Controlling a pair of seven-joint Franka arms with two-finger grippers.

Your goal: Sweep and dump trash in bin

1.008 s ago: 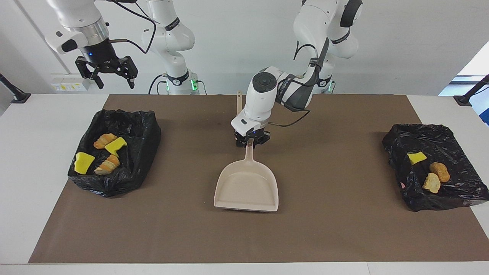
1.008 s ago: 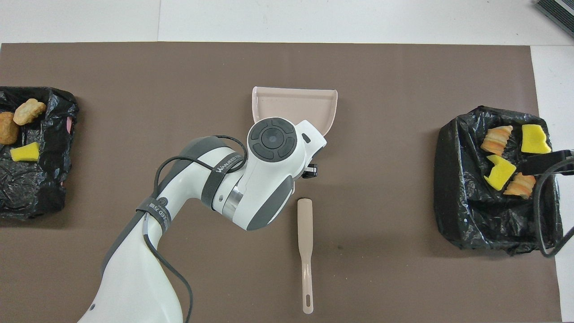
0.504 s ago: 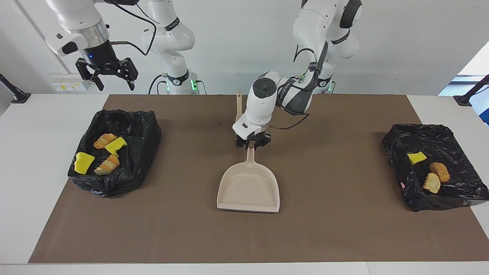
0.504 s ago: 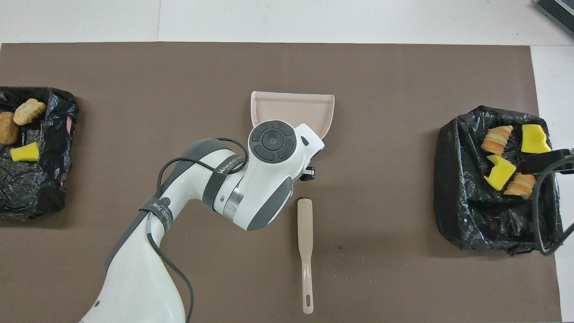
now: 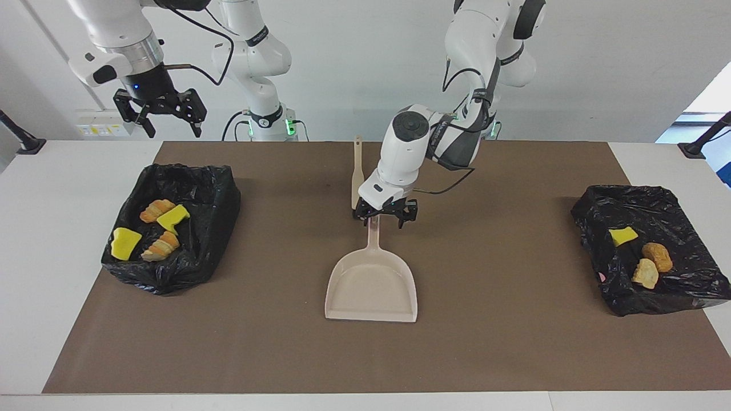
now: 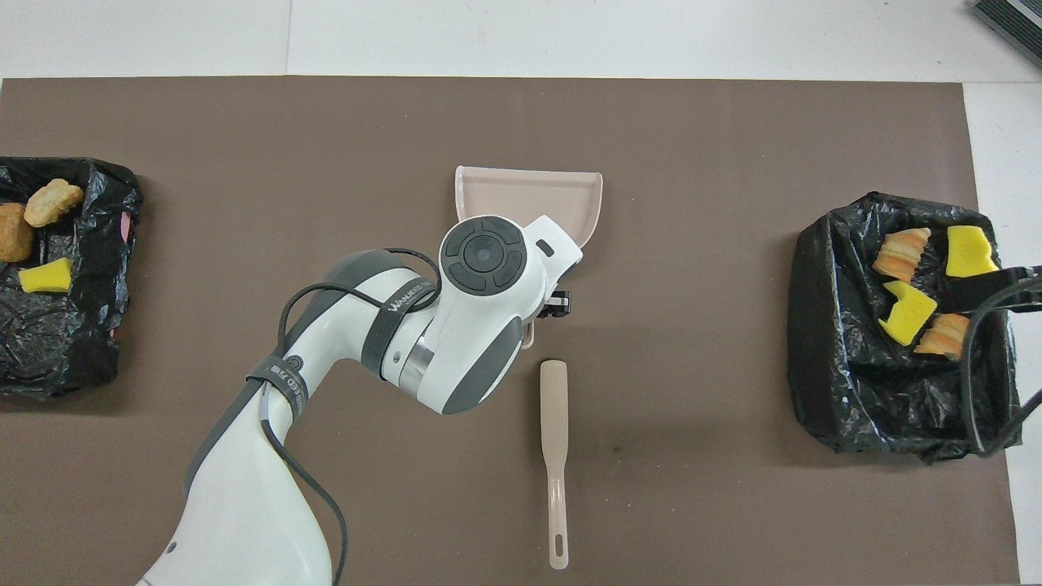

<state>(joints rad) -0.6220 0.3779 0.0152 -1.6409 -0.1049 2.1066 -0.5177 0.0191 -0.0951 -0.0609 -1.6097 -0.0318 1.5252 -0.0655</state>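
Note:
The beige dustpan lies flat on the brown mat at the table's middle, its handle pointing toward the robots. My left gripper hangs open over the handle's end, one finger on each side of it. In the overhead view the left wrist hides most of the dustpan's handle. The trash lies in two black-lined bins. Several pieces, yellow sponge and croissant-like lumps, are in the bin at the right arm's end. Three pieces are in the bin at the left arm's end. My right gripper waits open, high over its bin's edge.
A beige brush lies on the mat beside the left gripper, nearer to the robots than the dustpan, and shows fully in the overhead view. White table borders the mat on all sides but the robots'.
My left gripper has opened and let go of the dustpan's handle, shifting slightly toward the left arm's end. The dustpan has settled on the mat. My right gripper has hardly moved.

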